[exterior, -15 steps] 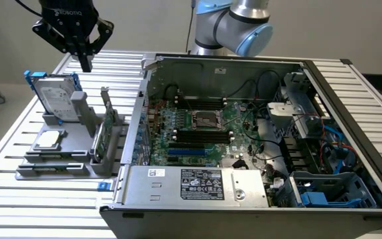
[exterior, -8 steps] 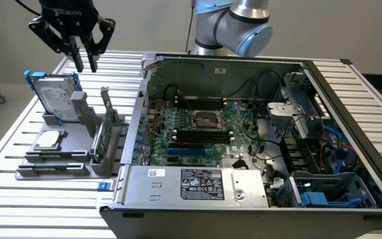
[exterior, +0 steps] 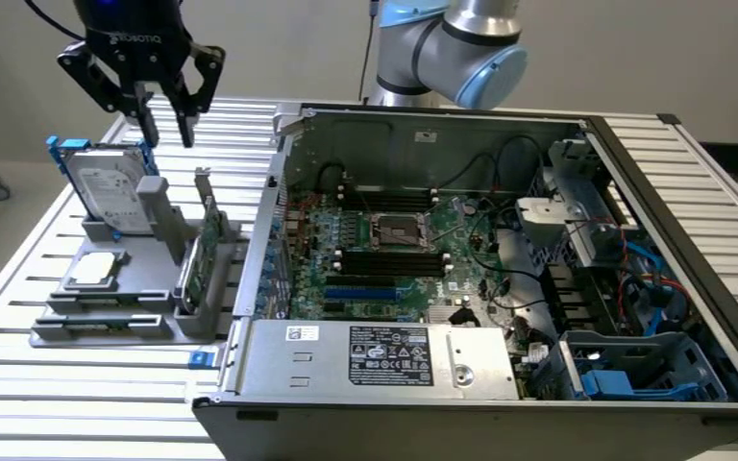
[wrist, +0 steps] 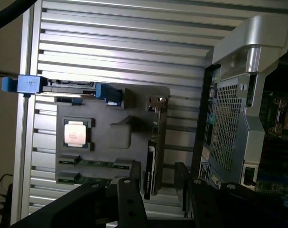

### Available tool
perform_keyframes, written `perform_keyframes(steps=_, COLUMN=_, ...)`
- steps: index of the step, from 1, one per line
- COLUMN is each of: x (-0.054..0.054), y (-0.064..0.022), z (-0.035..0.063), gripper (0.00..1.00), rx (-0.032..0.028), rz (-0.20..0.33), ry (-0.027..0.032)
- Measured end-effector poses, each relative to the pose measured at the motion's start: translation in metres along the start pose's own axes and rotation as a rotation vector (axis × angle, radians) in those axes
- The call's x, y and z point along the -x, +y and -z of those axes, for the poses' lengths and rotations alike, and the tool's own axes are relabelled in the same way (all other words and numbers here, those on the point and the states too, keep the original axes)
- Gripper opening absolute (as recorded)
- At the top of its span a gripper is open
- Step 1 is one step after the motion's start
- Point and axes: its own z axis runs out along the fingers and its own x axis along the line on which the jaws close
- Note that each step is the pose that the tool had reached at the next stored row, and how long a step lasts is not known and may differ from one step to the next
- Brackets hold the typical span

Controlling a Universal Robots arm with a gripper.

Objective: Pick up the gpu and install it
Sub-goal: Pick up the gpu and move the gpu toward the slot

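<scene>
- Exterior view: the fingers (exterior: 187, 120) hung spread and empty, high over the far end of the holder (exterior: 145, 288) at the exterior view's left.
- The gpu (exterior: 203, 254) stood on edge in the holder's slot, on the side next to the case (exterior: 472, 384). It sat lower and nearer than the fingertips, well apart from them.
- The hard drive (exterior: 107, 187) stood upright just to the exterior view's left of the fingers. A descent off line would likely have knocked it or a holder post.
- The card looked thin and tall, so an off-centre pinch could have tilted it in the slot or let it slip onto the surface (exterior: 87, 394).
- The motherboard (exterior: 382, 259) lay deep in the case among cables. A crooked grip would probably have put the card's edge out of line with its slot.
- Wrist view: the gpu (wrist: 154, 142) showed edge-on, lined up with the gap between the fingers (wrist: 129, 194). One finger stood on each side and neither touched it.
- The case (wrist: 229, 118) wall stood close beside the gpu, so the finger on that side had little room and might have scraped it.
- The holder (wrist: 120, 137) walls flanked the card, and a finger could have landed on one of them instead of beside the board.
</scene>
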Motion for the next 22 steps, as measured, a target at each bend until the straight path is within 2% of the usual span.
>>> perform_keyframes(steps=12, x=-0.005, y=-0.002, z=-0.022, gripper=0.42, rx=0.0003, rz=-0.011, ry=-0.0002)
perform_keyframes(steps=20, x=-0.011, y=-0.0058, z=-0.0367, gripper=0.42, rx=0.001, rz=-0.029, ry=-0.0005)
perform_keyframes(steps=22, x=-0.012, y=-0.0091, z=-0.0402, gripper=0.42, rx=0.0009, rz=-0.03, ry=-0.0003)
